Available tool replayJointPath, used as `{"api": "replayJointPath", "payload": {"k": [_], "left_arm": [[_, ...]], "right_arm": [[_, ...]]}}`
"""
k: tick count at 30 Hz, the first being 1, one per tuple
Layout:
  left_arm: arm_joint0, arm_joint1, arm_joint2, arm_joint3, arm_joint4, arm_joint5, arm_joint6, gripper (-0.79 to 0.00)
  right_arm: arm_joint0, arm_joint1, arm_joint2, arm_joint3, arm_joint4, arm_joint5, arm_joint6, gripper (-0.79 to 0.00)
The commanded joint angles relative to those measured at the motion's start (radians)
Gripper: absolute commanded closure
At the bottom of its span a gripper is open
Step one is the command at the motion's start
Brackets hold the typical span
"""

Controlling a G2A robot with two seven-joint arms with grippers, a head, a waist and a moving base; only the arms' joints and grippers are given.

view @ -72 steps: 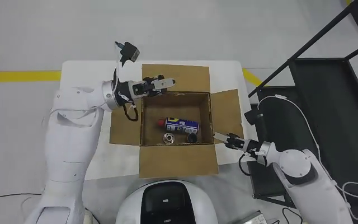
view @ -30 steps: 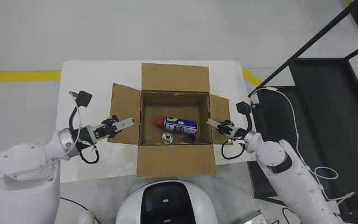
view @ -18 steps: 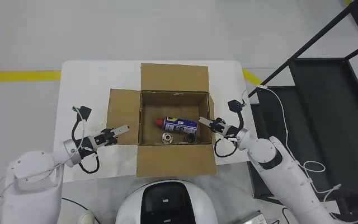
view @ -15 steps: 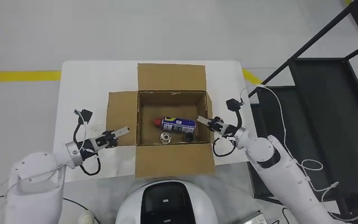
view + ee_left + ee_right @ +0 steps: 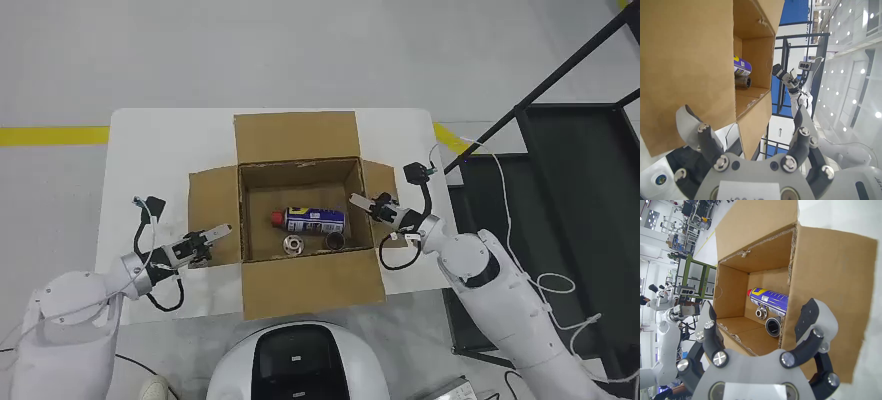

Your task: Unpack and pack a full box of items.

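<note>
Your left gripper [image 5: 218,233] hangs low beside the left flap [image 5: 212,203], fingers spread and holding nothing. The wrist view shows the flap's edge in the gap between them. 2.4 s ago this gripper was up over the far flap.

The box [image 5: 295,135] has slid a little to the left on the surface [image 5: 160,150]. Inside it the spray can [image 5: 310,217] lies on its side. The metal flange [image 5: 292,246] and the short metal cylinder [image 5: 335,241] lie just beside it, in the same places within the box as before.

Your right gripper [image 5: 360,201] has come in from the box's near right corner. It is spread wide and grips nothing, with one finger over the face of the right flap [image 5: 388,205] and the other out above the box opening. That flap lay flat earlier and is now tilted down.
</note>
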Motion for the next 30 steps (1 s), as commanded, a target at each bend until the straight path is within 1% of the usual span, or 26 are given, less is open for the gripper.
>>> {"api": "replayJointPath", "payload": {"k": [1, 3, 4, 6, 7, 9, 11, 13, 16, 19, 22, 30], "left_arm": [[0.003, 0.003, -0.038, -0.041, -0.040, -0.011, 0.012, -0.785], [0.000, 0.005, -0.072, -0.072, -0.110, -0.038, 0.024, -0.785], [-0.004, 0.004, -0.075, -0.085, -0.182, -0.061, 0.021, -0.785], [-0.014, -0.005, -0.078, -0.056, -0.420, -0.132, 0.048, -0.785], [-0.016, -0.006, -0.084, -0.042, -0.462, -0.166, 0.048, -0.785], [-0.021, -0.004, -0.088, -0.027, -0.481, -0.212, 0.032, -0.785], [-0.020, -0.006, -0.080, -0.006, -0.538, -0.248, 0.051, -0.785], [-0.015, -0.006, -0.077, 0.013, -0.532, -0.270, 0.078, -0.785], [-0.013, -0.006, -0.076, 0.017, -0.522, -0.275, 0.088, -0.785], [-0.013, -0.006, -0.076, 0.017, -0.522, -0.275, 0.088, -0.785], [-0.013, -0.006, -0.076, 0.017, -0.522, -0.275, 0.088, -0.785], [-0.013, -0.006, -0.076, 0.017, -0.522, -0.275, 0.088, -0.785]], "right_arm": [[-0.016, 0.005, 0.024, -0.055, -0.023, 0.012, 0.013, -0.785], [-0.029, 0.009, 0.050, -0.114, -0.042, 0.015, 0.031, -0.785], [-0.033, 0.011, 0.059, -0.143, -0.053, 0.013, 0.046, -0.785], [-0.029, 0.015, 0.066, -0.197, -0.076, 0.007, 0.086, -0.785], [-0.019, 0.016, 0.062, -0.218, -0.095, 0.006, 0.115, -0.785], [0.019, 0.017, 0.036, -0.246, -0.141, 0.014, 0.186, -0.785], [0.071, 0.014, -0.017, -0.235, -0.190, 0.055, 0.269, -0.785], [0.146, 0.006, -0.095, -0.214, -0.234, 0.085, 0.346, -0.785], [0.251, -0.014, -0.210, -0.142, -0.255, 0.098, 0.404, -0.785], [0.333, -0.035, -0.307, -0.085, -0.285, 0.094, 0.415, -0.785], [0.385, -0.056, -0.381, -0.053, -0.285, 0.069, 0.397, -0.785], [0.385, -0.056, -0.381, -0.053, -0.285, 0.069, 0.397, -0.785]]}}
